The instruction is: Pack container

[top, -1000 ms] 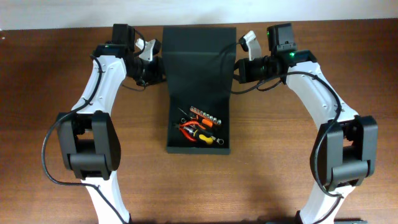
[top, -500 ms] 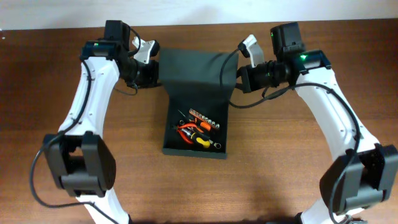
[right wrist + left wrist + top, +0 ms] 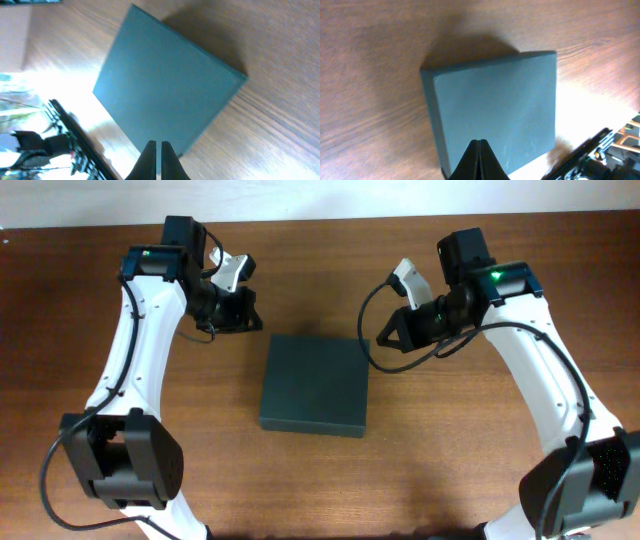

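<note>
The container (image 3: 314, 384) is a dark green-black rectangular box lying in the middle of the table with its flat lid closed, so its contents are hidden. It also shows in the left wrist view (image 3: 495, 107) and in the right wrist view (image 3: 167, 95). My left gripper (image 3: 245, 313) is shut and empty, above the table just off the box's far left corner; its tips show in the left wrist view (image 3: 479, 143). My right gripper (image 3: 384, 340) is shut and empty, just off the box's far right corner; its tips show in the right wrist view (image 3: 158, 144).
The brown wooden table (image 3: 450, 450) surrounds the box. A pale wall strip (image 3: 90, 200) runs along the far edge. The two white arms stand at the left and right sides.
The raised lid has come down and the box is now closed, hiding the tools. Both grippers have let go of the lid and drawn outward and slightly toward the front.
</note>
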You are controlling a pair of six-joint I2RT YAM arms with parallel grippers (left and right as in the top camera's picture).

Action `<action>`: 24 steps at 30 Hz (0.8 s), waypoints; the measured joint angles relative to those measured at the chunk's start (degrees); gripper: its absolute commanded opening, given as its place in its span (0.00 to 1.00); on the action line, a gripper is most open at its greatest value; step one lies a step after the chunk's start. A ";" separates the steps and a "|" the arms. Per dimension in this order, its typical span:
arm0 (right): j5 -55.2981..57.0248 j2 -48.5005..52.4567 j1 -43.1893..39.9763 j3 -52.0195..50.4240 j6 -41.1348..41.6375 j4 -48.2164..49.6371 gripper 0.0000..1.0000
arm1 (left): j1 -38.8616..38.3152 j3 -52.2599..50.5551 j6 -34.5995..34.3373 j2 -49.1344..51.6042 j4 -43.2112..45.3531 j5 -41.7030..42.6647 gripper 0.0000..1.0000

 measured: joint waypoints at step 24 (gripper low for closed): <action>21.68 -28.98 1.33 -2.25 -0.66 -8.96 0.99 | 0.00 1.55 1.18 -18.51 -12.63 -8.68 0.99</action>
